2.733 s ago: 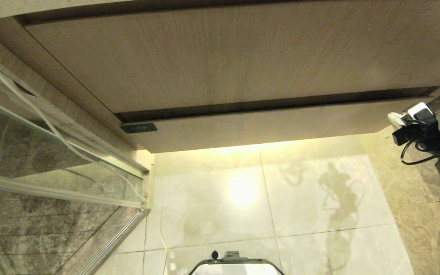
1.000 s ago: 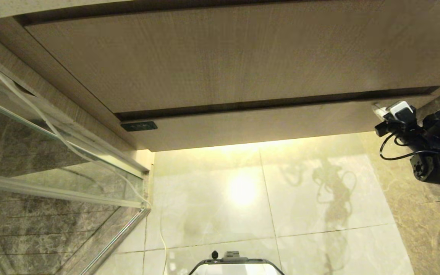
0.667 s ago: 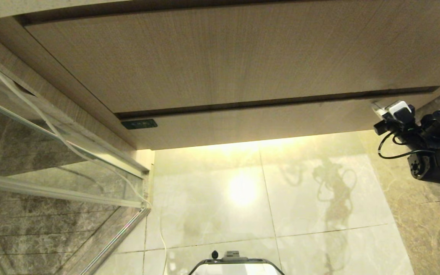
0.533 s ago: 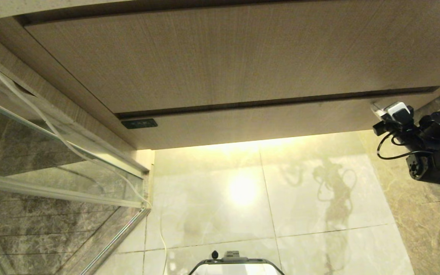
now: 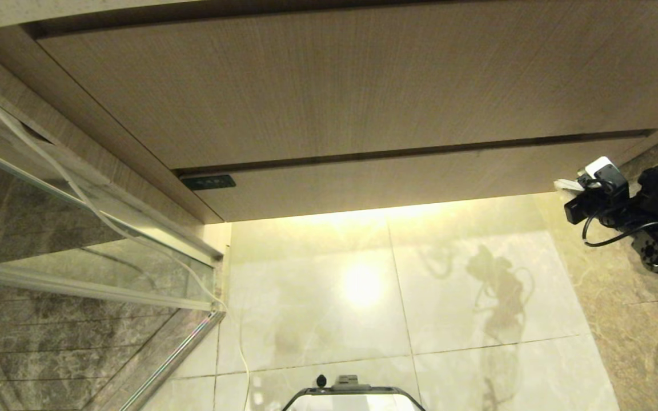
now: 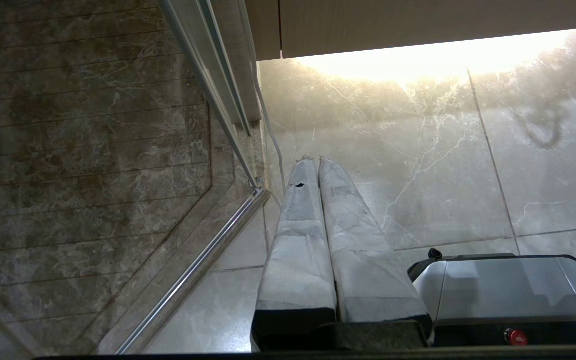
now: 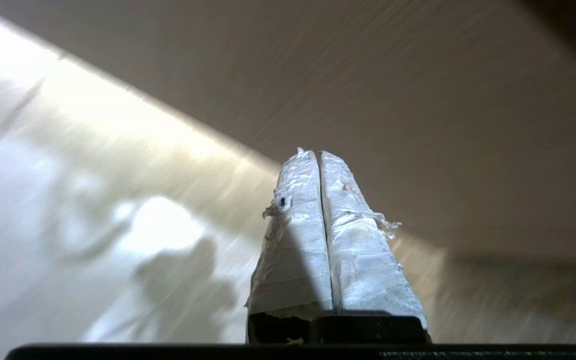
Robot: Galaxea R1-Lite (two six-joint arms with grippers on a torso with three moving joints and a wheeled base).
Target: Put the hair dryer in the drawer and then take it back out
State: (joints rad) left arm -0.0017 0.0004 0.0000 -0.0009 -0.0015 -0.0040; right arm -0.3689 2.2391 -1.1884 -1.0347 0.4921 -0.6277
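Note:
The drawer [image 5: 392,182] shows as a narrow light-wood front running across the head view under a taller wood panel [image 5: 334,85], with only a thin dark slit between them. My right gripper [image 5: 569,184] is shut and empty, its white-wrapped fingertips just off the right end of that front. In the right wrist view the shut gripper [image 7: 316,152] points at the wood surface [image 7: 393,90] close ahead. My left gripper [image 6: 314,160] is parked, shut, pointing at the floor. The hair dryer is out of view.
A glass shower screen [image 5: 77,228] with a metal frame stands at the left, and a thin white cord [image 5: 152,251] runs down along it. A small black plate [image 5: 208,182] sits at the drawer front's left end. My base [image 5: 352,397] is over the glossy tile floor [image 5: 449,297].
The dark gap above the drawer front has narrowed as the front slid back in. My right gripper pressed at its right end, then drew away down and to the right.

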